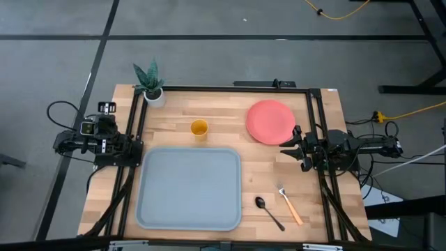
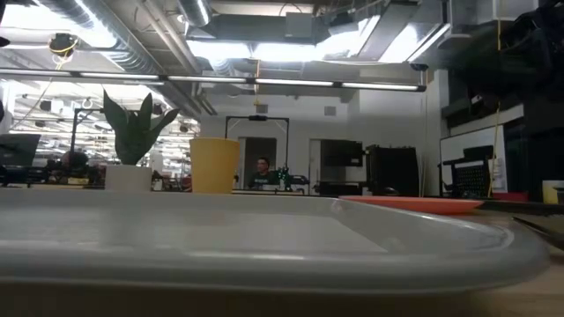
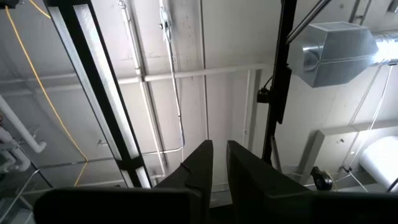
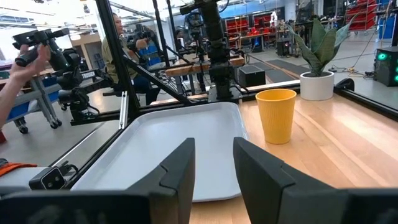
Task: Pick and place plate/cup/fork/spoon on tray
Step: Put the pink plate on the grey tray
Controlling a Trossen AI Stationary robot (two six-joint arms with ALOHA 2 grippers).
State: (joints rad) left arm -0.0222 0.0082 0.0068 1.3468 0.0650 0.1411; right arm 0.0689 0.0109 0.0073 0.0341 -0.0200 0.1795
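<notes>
Wooden table: tray, plate, cup, spoon, fork, plant pot.

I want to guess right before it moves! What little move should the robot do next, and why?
Probably the left gripper should swing down toward the table. It points upward, it holds nothing, and the plate lies on the table. The tray is bare, so nothing is placed yet. The left gripper is starting to move at the table's left edge.
</notes>
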